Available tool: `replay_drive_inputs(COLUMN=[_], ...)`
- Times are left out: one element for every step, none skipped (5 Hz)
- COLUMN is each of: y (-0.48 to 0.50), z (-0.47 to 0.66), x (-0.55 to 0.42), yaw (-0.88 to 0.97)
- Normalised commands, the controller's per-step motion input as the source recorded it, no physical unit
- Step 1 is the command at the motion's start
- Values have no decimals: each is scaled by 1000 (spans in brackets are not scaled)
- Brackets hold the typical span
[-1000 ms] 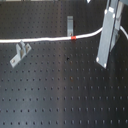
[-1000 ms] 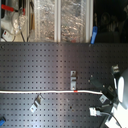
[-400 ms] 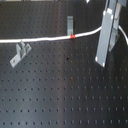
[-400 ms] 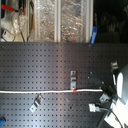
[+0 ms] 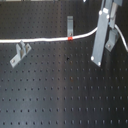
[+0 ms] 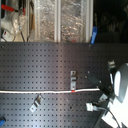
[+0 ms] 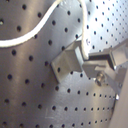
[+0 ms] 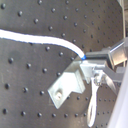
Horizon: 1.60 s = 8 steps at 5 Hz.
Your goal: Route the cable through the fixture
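Grey metal two-finger gripper [image 5: 102, 44] clamped on long thin white cable [image 5: 40, 40]; red-orange band [image 5: 71, 37] beside upright metal clip [image 5: 70, 23].

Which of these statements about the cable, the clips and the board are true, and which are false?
1. The cable has a red band. True.
2. The band lies beside a metal clip. True.
3. The cable lies coiled in a heap. False: it runs stretched across the board in the first exterior view.
4. The board is plain white. False: it is black with rows of holes.
5. A second clip stands near the cable. True.
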Motion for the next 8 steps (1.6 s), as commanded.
replay_drive_inputs(y=[15,-146,-334,-162,0,36,166,96], z=[9,87,229,7,0,-84,-199,-65], x=[-28,-75,-188,-160,0,12,45,23], yaw=[0,-331,-294,-174,-203,-263,-137,-97])
